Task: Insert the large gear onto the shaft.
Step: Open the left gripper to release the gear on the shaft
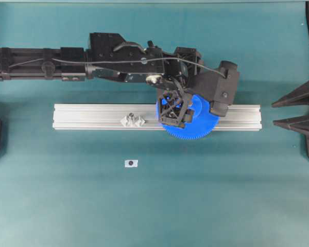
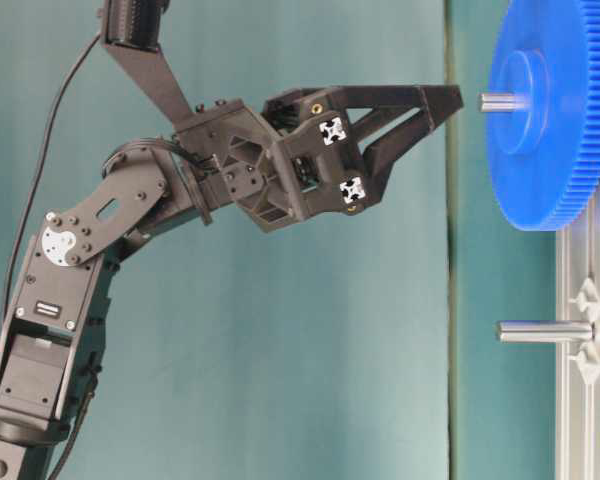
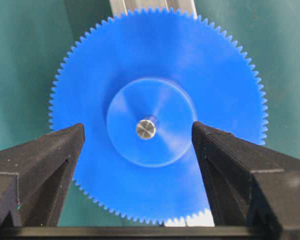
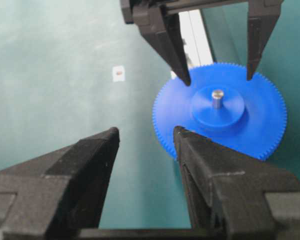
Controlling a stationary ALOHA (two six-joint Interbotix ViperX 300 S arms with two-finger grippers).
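Both grippers gape empty as I watch; the large gear [image 3: 160,115], centre frame, sits seated on the shaft [image 3: 146,129], looking light, stiff, slick plastic, best pinched at its raised hub [image 3: 152,122].

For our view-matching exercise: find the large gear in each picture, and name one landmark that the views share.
Overhead: right of centre on the rail, part-hidden by the arm.
Table-level: top right, edge-on.
Left wrist: fills the centre.
Right wrist: right of centre.
Landmark: the shaft through its hub.
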